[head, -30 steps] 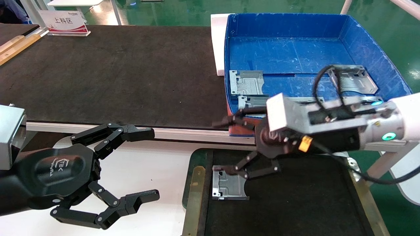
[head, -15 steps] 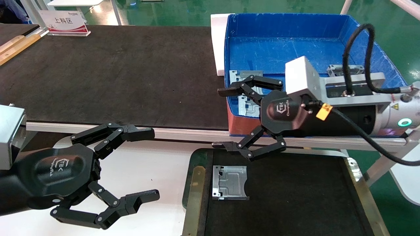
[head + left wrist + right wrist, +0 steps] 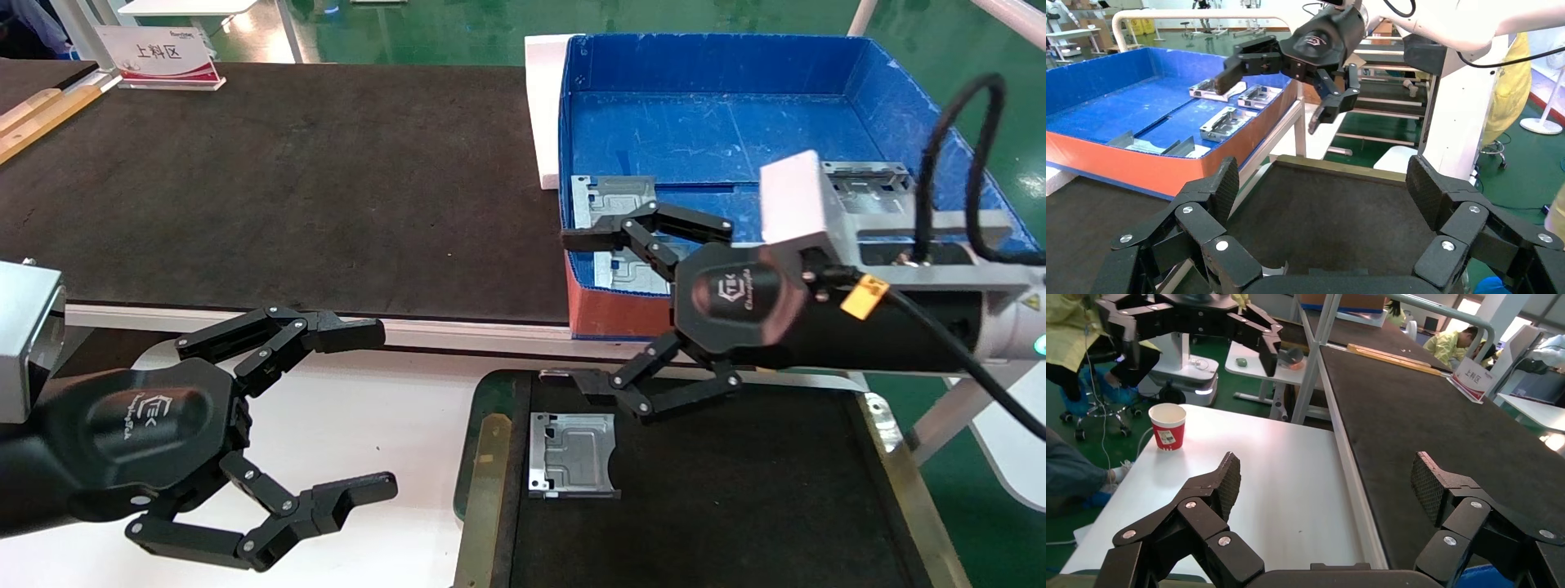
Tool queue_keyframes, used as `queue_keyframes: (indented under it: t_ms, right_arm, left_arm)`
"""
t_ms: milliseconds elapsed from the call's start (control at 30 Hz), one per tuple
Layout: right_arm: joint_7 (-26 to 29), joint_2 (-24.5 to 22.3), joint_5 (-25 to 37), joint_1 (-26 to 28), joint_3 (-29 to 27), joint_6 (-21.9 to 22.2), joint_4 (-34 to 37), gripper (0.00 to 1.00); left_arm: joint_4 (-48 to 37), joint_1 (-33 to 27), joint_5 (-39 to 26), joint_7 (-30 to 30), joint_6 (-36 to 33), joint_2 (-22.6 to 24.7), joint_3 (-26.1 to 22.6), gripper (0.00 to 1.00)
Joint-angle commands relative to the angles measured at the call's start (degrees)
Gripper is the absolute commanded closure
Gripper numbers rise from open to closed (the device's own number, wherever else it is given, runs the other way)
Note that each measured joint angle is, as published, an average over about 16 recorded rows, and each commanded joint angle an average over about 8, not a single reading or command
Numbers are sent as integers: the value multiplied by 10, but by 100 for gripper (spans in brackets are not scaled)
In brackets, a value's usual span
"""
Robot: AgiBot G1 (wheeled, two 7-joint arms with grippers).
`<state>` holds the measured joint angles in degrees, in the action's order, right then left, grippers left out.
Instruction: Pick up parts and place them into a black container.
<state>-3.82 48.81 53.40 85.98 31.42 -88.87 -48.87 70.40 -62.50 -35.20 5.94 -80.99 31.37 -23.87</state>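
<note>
Head view shows the right gripper (image 3: pixel 576 310) spread wide and empty above the blue box's red front wall (image 3: pixel 609 314), one silver-grey stamped plate (image 3: pixel 570 454) already flat in the green-rimmed black tray (image 3: pixel 482 457). For the next pick I'd square the jaws over one plate (image 3: pixel 611 200) in the box and close on its bent edges, clear of the wall. Left gripper (image 3: pixel 359 408) is parked open over the white table (image 3: pixel 368 425).

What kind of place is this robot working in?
Probably a factory floor or training workshop: green floor, stamped metal parts in a blue box, and workers in yellow coats nearby.

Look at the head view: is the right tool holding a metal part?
No. The right tool is open and empty, raised above the black container, where one part lies flat.
</note>
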Motion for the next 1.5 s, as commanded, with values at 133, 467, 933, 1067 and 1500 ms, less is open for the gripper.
queue_keyframes:
  t_ms: [133,467,933,1067,1500]
  right_arm:
    - [16,-15,-12,-26,-17,3,-27,0]
    - [47,-45,-37,-79,-50,10,-80,0]
    - [91,-86,-72,-152,-96,20,-154,0]
    - [103,-98,-82,-173,-109,23,-175,0]
    - [142,-134,-112,-238,-150,31,-241,0]
  left_arm:
    - [0,0,0,0,0,0,0,0]
    - [0,0,0,0,0,0,0,0]
    - [0,0,0,0,0,0,0,0]
    - [0,0,0,0,0,0,0,0]
    - [0,0,0,0,0,0,0,0]
